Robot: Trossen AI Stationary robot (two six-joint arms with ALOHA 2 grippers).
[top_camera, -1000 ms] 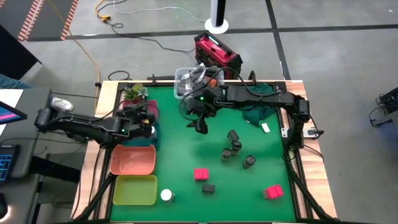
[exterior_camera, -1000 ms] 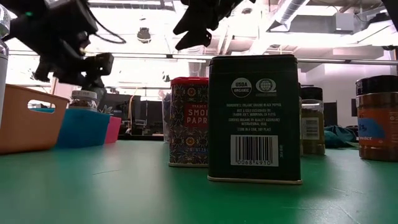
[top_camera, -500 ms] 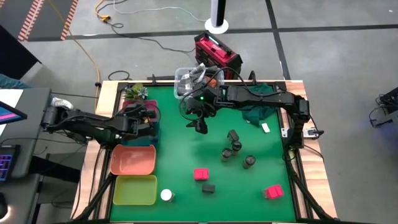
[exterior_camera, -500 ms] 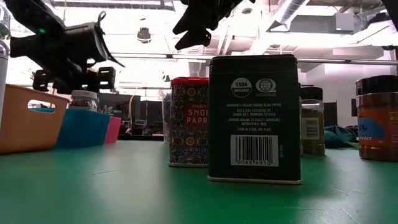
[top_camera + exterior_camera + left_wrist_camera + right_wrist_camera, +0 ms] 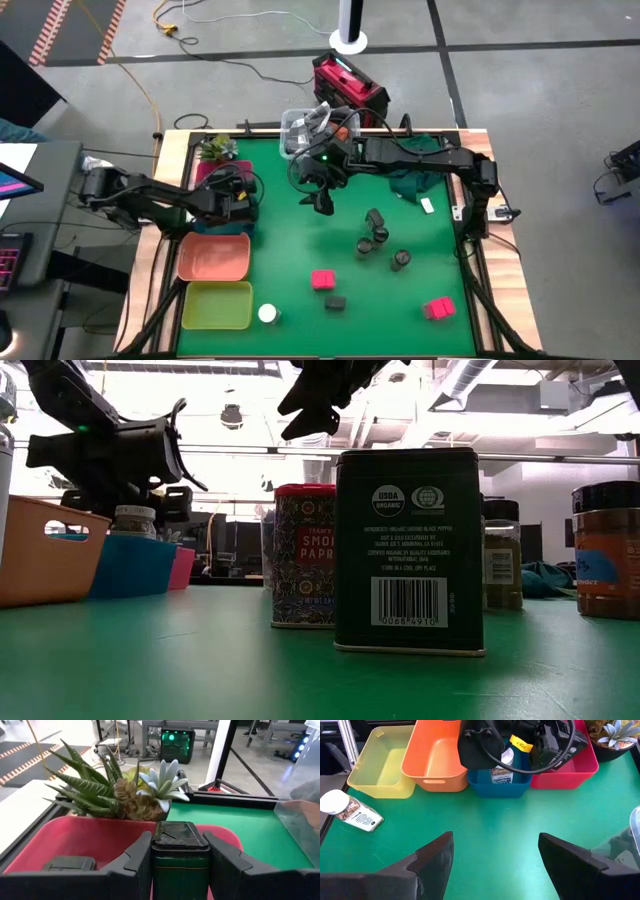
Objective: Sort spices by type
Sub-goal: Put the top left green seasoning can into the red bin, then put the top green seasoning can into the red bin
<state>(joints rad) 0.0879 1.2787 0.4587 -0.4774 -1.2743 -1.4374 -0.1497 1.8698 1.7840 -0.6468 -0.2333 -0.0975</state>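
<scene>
- My left gripper (image 5: 181, 865) clamps a black box (image 5: 180, 851) by its flat sides, over the red tray (image 5: 90, 837).
- It looks rigid, light, slick.
- My right gripper (image 5: 495, 857) hangs wide, empty.

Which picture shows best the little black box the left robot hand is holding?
The left wrist view: the black box sits big between the left gripper's fingers, above the red tray. From above the arm hides it; the low and right wrist views don't show it clearly.
</scene>
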